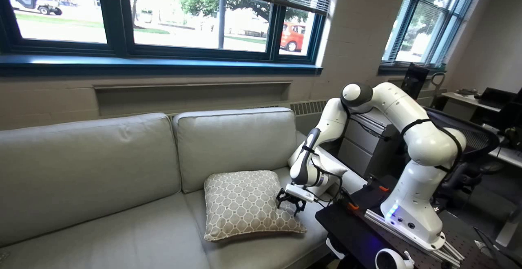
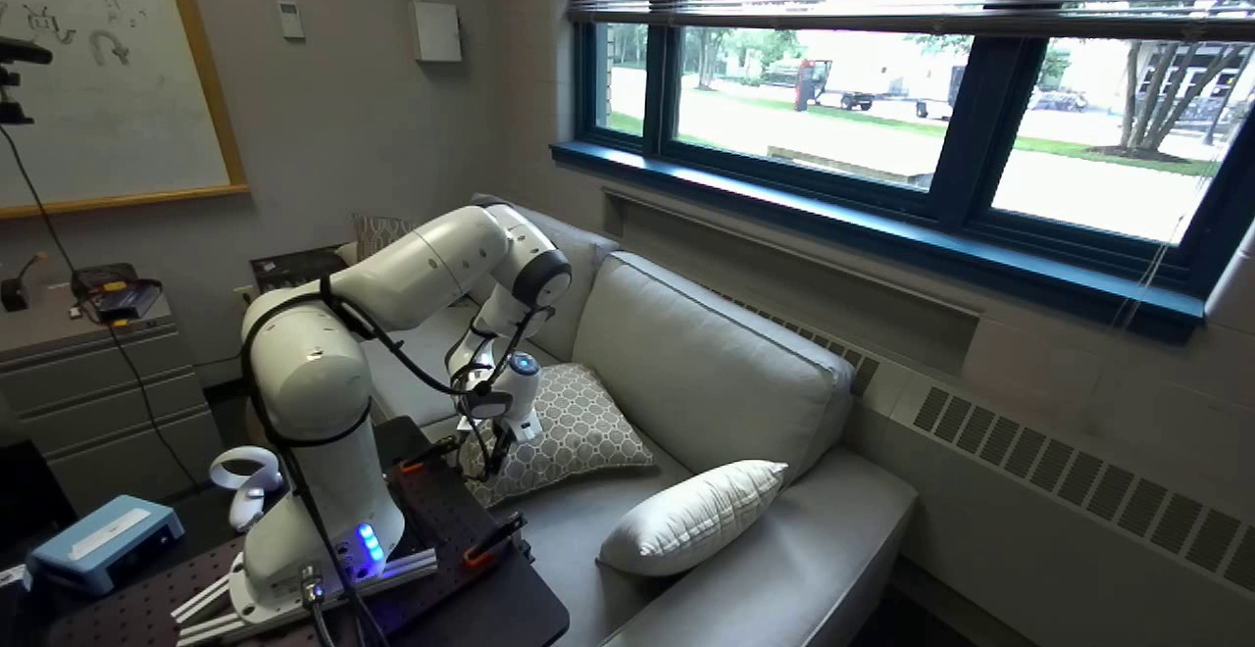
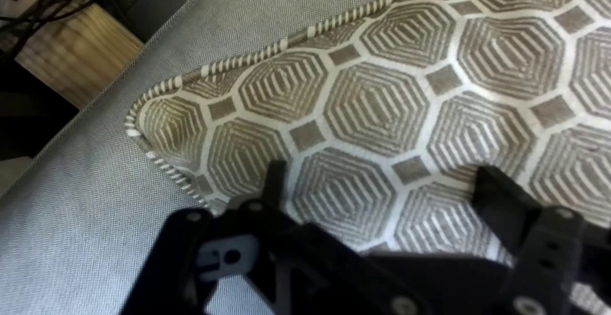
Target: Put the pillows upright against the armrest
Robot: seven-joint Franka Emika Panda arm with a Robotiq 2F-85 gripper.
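A patterned beige pillow [image 1: 244, 203] lies flat on the sofa seat; it also shows in an exterior view [image 2: 578, 431] and fills much of the wrist view [image 3: 377, 105]. A white pillow [image 2: 691, 520] rests tilted on the seat beside the armrest [image 2: 833, 549]; the arm partly hides this white pillow [image 1: 333, 166] in an exterior view. My gripper [image 1: 287, 210] is open and points down at a near corner of the patterned pillow. In the wrist view its fingers [image 3: 380, 167] stand apart over the fabric, holding nothing; whether they touch it is unclear.
Sofa back cushions [image 1: 236, 138] stand behind the patterned pillow. The robot's black table [image 2: 510, 569] with orange-marked clamps adjoins the sofa front. Another patterned pillow [image 2: 380, 232] is at the sofa's far end. A wooden block [image 3: 81, 52] shows beyond the seat edge.
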